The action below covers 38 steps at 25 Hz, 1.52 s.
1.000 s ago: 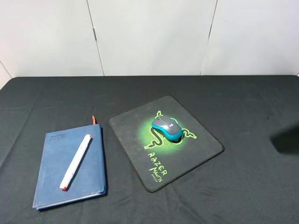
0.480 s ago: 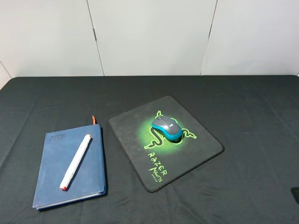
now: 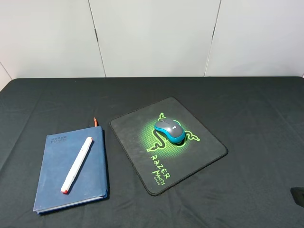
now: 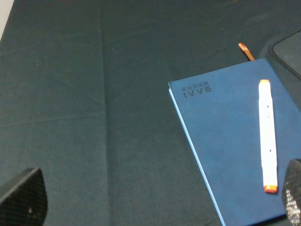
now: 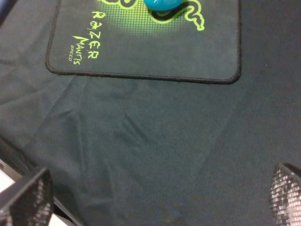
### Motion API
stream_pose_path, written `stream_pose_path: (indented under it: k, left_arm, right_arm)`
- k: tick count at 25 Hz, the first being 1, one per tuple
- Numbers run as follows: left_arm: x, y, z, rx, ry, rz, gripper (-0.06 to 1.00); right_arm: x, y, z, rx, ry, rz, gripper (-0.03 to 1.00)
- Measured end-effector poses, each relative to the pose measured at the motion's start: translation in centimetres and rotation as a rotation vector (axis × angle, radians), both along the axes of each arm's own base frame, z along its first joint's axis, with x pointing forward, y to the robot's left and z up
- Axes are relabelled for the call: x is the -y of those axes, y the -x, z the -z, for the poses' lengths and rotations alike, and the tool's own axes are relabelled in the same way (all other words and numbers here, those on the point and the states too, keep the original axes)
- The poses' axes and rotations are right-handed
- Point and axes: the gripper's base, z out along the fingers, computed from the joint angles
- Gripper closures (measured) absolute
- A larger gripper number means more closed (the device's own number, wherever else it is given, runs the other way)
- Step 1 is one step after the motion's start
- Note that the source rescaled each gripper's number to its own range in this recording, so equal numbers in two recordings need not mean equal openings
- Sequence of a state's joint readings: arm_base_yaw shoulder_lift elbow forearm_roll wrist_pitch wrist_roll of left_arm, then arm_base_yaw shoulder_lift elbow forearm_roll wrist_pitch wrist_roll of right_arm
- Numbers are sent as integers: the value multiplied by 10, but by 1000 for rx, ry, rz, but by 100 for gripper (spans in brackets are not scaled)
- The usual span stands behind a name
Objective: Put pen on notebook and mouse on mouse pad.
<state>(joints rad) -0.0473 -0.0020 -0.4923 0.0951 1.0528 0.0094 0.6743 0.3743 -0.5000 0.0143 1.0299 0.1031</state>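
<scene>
pen (image 3: 76,164) lying on notebook (image 3: 52,178), left | mouse (image 3: 169,130) on mouse pad (image 3: 199,159), centre | left jaws apart, empty, near-left of notebook | right jaws apart, empty, nearer than pad

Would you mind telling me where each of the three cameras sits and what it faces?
Exterior high: above the table's front, facing the notebook, pen, mouse pad and mouse; barely any arm shows.
Left wrist: above the notebook and pen; open left claw fingertips frame it.
Right wrist: over the mouse pad, mouse at the edge; open right claw.
Both wrist views share the tablecloth.
</scene>
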Motion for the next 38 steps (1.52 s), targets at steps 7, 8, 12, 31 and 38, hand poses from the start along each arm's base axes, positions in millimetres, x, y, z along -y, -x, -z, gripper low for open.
stream_pose_path:
  k: [7,8,12,31,38]
  left_arm:
    - [0,0,0,0,0,0,-6]
    - [0,0,0,0,0,0,-6]
    - [0,0,0,0,0,0,-6]
    - [0,0,0,0,0,0,-6]
    - [0,0,0,0,0,0,-6]
  right_arm:
    - [9,6,-4,58,-48,74,-3]
    - [12,9,-5,78,-61,104,-3]
    - [24,20,-8,176,-109,279,-3]
    - [32,45,-10,383,-118,773,-3]
    - [36,46,-10,404,-42,765,-3]
